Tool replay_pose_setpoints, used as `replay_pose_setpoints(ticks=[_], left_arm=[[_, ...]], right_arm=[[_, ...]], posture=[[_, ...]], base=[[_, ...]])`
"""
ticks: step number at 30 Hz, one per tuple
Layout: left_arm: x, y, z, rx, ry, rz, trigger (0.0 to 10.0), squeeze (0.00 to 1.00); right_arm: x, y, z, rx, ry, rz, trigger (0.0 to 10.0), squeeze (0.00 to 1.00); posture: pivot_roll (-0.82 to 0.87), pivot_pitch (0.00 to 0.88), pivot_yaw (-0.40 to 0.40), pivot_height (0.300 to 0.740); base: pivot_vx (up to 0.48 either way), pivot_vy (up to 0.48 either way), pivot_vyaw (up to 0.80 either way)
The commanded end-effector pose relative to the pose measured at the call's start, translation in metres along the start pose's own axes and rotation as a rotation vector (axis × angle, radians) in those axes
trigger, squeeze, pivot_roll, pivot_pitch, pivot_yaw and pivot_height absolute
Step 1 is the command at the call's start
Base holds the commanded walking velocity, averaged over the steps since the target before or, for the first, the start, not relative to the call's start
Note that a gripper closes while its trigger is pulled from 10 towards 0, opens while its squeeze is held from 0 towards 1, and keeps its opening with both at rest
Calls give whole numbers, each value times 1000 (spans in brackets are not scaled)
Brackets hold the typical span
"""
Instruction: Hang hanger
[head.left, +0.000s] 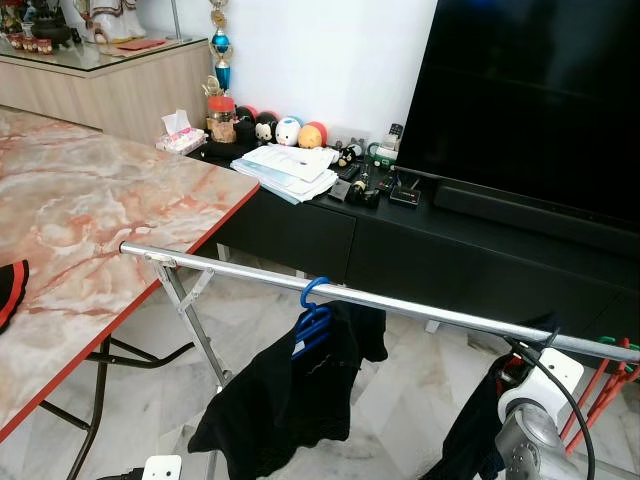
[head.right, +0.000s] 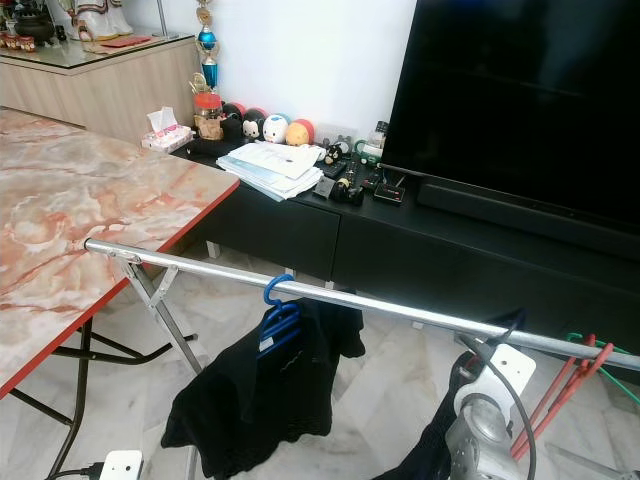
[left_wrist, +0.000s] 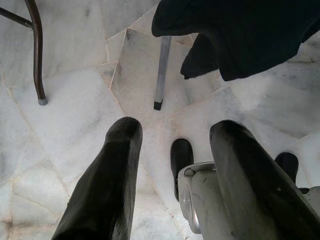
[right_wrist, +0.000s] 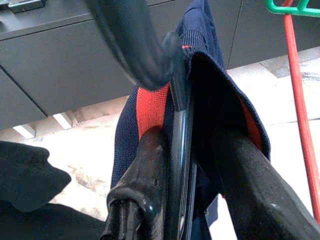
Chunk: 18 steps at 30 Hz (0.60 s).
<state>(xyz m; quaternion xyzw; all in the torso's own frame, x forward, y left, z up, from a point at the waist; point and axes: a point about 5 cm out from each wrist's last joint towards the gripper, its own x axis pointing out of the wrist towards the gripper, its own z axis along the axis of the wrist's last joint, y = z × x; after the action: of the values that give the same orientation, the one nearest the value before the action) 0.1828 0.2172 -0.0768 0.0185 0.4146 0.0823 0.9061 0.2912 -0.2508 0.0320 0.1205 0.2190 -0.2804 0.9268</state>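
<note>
We count one rail, one blue hanger on it carrying one black garment, two red hangers and one green hanger at its right end, and one television.

No text we can read anywhere, papers stacked on the black TV cabinet too small for us to make out, no legible labels, brands or numbers elsewhere
</note>
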Motion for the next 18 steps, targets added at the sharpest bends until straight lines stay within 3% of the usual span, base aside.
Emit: replay_pose_setpoints(ticks=[1,2,4,18], left_arm=[[0,0,-2,-9,8,-3,10000,0],[0,0,-2,-9,8,-3,10000,0],[0,0,-2,-9,8,-4,10000,0],[-1,-1,-3,-5,12,-5,10000,0]], right_arm=[[0,-1,-7,38,53,0,7725,0],[-1,-1,-10,60,73,-9,549,0],[-1,-1,-11,37,67,-3,0,0],[-4,7,-15,33,88,28,0,0]], posture=[[122,0,-57,740],[122,0,-57,740],[122,0,-57,740],[122,0,-58,740]], base=[[0,0,0],[0,0,0],[0,0,0],[0,0,0]])
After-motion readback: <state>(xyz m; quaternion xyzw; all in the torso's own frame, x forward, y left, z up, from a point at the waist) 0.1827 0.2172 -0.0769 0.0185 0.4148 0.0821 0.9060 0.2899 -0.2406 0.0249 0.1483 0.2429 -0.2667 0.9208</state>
